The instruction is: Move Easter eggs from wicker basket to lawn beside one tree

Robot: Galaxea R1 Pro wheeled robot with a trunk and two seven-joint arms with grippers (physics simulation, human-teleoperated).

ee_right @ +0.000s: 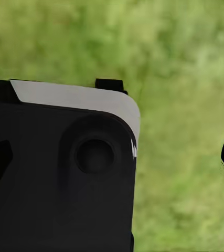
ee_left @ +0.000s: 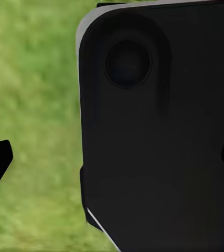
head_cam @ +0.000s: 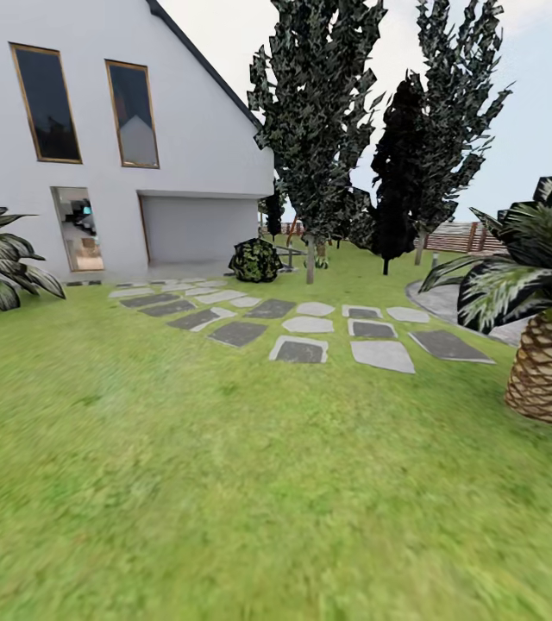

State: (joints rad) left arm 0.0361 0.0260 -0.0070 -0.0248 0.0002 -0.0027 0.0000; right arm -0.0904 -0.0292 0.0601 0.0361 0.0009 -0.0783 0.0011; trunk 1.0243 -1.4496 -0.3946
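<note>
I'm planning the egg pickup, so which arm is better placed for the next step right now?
Neither yet. The head view shows lawn, stepping stones, a palm and trees, not basket or eggs. Both wrist views look down at grass past the robot's dark body. The next step looks like driving, not reaching.

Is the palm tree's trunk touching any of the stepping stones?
Apart. In the head view, a strip of green lawn plainly separates the palm trunk from the nearest stepping stone.
</note>
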